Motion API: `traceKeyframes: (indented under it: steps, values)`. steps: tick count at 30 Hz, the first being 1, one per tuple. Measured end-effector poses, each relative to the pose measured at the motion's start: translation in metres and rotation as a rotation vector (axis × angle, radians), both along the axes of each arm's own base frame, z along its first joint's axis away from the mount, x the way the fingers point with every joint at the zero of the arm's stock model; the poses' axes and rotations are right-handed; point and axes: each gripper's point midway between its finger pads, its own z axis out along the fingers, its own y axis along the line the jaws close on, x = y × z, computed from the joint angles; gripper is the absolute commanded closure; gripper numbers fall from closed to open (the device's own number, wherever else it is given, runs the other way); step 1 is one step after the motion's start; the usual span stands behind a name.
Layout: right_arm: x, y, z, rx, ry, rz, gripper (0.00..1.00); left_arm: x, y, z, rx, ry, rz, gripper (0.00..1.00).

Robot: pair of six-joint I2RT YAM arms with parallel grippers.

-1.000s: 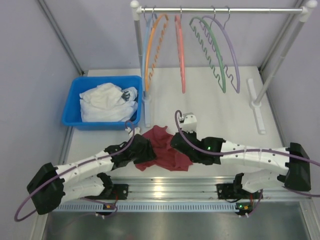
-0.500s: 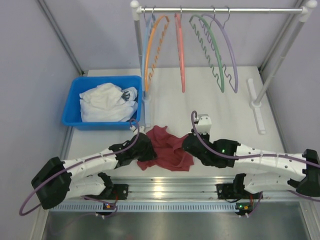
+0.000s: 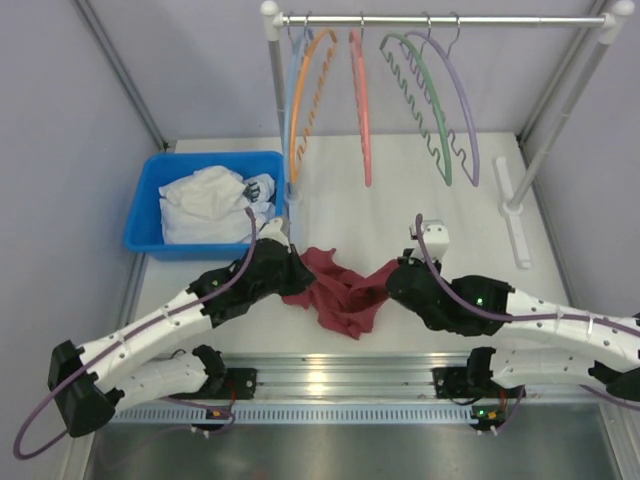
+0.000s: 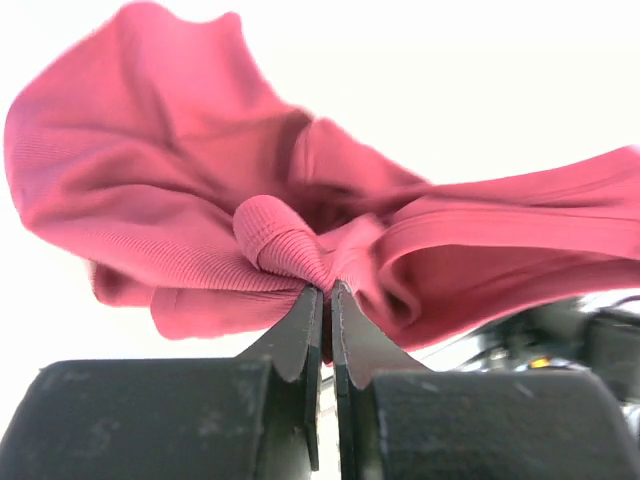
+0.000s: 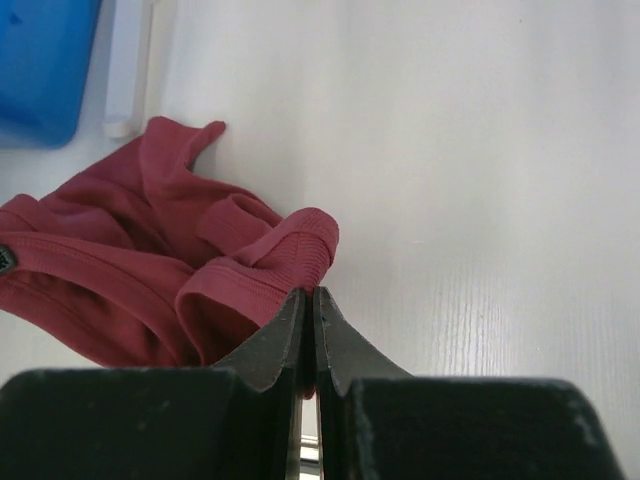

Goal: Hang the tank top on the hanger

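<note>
While both grippers pinch the tank top (image 3: 340,292) just inside the middle of the bench's near edge, the step in hand looks like spreading it open between them. The left gripper (image 4: 325,292) has its jaws closed to a sliver on a ribbed fold, strap or hem I cannot tell, and the right gripper (image 5: 308,297) is likewise clamped on a ribbed band at the other side; the cloth sags crumpled between them. To do this well, I judge the arms should draw apart evenly and lift until an opening shows, without tugging either thin pinch loose. The hanger (image 3: 466,110) hangs from the rail (image 3: 440,19) along the far edge, around the middle, well apart from the garment.
</note>
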Motion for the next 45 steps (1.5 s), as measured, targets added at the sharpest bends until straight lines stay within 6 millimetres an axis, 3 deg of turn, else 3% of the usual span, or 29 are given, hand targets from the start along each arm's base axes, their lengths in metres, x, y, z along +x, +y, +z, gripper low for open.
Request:
traceKeyframes:
  steps: [5,10,13,15,20,23,28,32,34,38,41,42,45]
  values:
    - [0.005,-0.007,0.052,0.086,-0.081,-0.012,0.99,0.007,0.006,0.067,-0.046,-0.123,0.007,1.0]
    - [0.008,-0.014,0.091,0.136,-0.147,-0.021,0.99,0.005,0.015,0.094,-0.038,-0.167,0.008,1.0]
    - [0.01,-0.017,0.097,0.13,-0.161,-0.024,0.98,0.001,0.021,0.082,0.008,-0.136,0.008,0.95]
    - [0.01,-0.017,0.096,0.123,-0.161,-0.022,0.99,-0.002,0.024,0.064,0.039,-0.102,0.006,0.82]
    - [0.007,-0.015,0.08,0.103,-0.134,-0.011,0.99,-0.026,0.035,-0.016,0.133,0.067,-0.017,0.69]
    - [0.004,-0.013,0.059,0.071,-0.096,0.002,1.0,-0.039,0.042,-0.046,0.166,0.144,-0.024,0.57]
    - [-0.001,-0.013,0.034,0.039,-0.047,0.014,1.0,-0.04,0.035,-0.047,0.136,0.151,-0.036,0.52]
    - [-0.003,-0.014,0.029,0.035,-0.032,0.014,1.0,-0.04,0.029,-0.05,0.129,0.168,-0.049,0.37]
    - [-0.003,-0.013,0.029,0.04,-0.031,0.014,1.0,-0.041,0.027,-0.052,0.126,0.181,-0.052,0.34]
    - [-0.004,-0.013,0.028,0.046,-0.028,0.013,0.99,-0.041,0.023,-0.052,0.099,0.183,-0.057,0.37]
    - [-0.004,-0.013,0.026,0.042,-0.024,0.014,0.99,-0.04,0.021,-0.052,0.089,0.182,-0.057,0.47]
    - [-0.004,-0.013,0.024,0.038,-0.023,0.014,0.99,-0.04,0.02,-0.051,0.087,0.181,-0.057,0.62]
    - [-0.004,-0.014,0.023,0.032,-0.021,0.014,0.99,-0.038,0.017,-0.053,0.086,0.183,-0.059,0.9]
